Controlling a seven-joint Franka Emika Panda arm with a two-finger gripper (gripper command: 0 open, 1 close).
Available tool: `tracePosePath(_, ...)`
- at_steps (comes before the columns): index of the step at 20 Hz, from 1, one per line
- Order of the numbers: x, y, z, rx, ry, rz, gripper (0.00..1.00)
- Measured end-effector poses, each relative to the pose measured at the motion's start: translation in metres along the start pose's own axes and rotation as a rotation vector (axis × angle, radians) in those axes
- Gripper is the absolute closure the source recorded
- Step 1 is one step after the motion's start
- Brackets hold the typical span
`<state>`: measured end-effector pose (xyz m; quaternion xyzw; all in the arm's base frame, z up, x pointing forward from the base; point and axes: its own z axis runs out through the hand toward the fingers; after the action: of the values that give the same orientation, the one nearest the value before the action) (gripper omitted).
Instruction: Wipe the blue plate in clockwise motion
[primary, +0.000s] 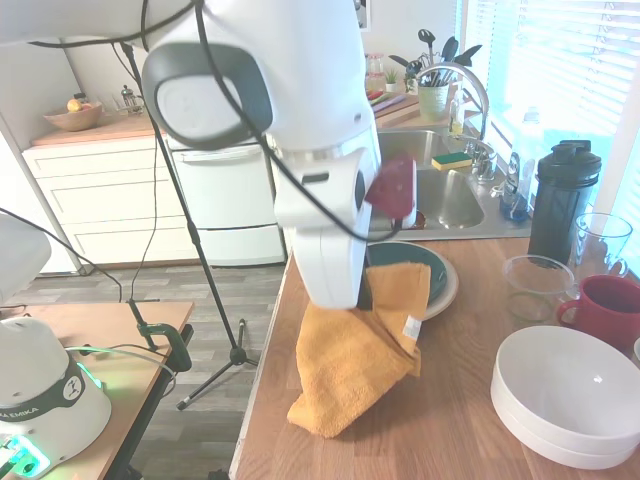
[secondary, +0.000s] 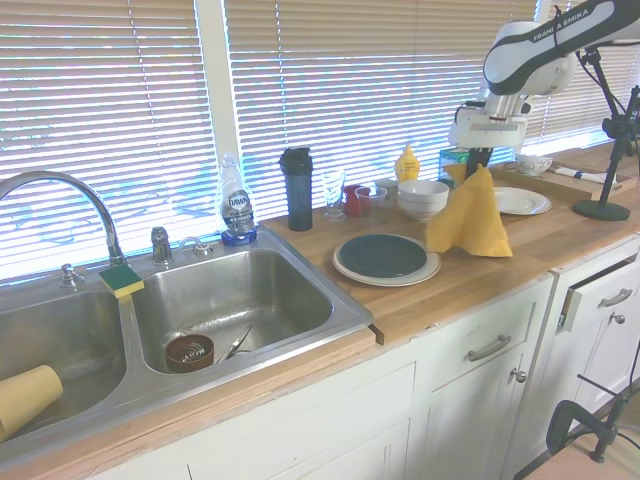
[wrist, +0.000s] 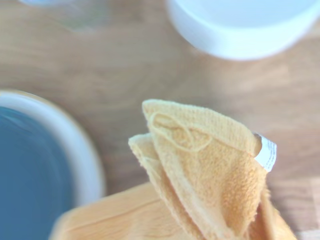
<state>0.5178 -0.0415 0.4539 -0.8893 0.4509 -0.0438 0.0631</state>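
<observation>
The blue plate (secondary: 382, 255) lies on a wider cream plate (secondary: 390, 275) on the wooden counter, to the right of the sink. An orange-yellow towel (secondary: 468, 215) hangs in a peak from my gripper (secondary: 479, 165), which is shut on its top. The towel hangs just right of the plates, and its lower edge reaches the counter. In the first exterior view the arm hides the gripper; the towel (primary: 355, 355) overlaps the near side of the blue plate (primary: 435, 272). The wrist view shows the towel (wrist: 210, 175) beside the blue plate (wrist: 25, 170).
Stacked white bowls (primary: 565, 395), a red mug (primary: 610, 305), a clear cup (primary: 535, 285) and a black shaker bottle (primary: 562, 200) stand behind the plates. The steel sink (secondary: 230, 300) lies to one side. Another white plate (secondary: 520, 200) sits further along the counter.
</observation>
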Motion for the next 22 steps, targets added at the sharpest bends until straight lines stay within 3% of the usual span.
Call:
tracePosePath(8,-0.013,0.022,0.056,-0.066,-0.038,-0.003,1.00)
tracePosePath(14,0.003,0.033,0.073,-0.082,-0.047,0.034,1.00)
tracePosePath(18,0.027,0.053,0.069,-0.068,-0.044,0.098,1.00)
tracePosePath(22,0.056,0.066,0.030,-0.002,-0.023,0.138,1.00)
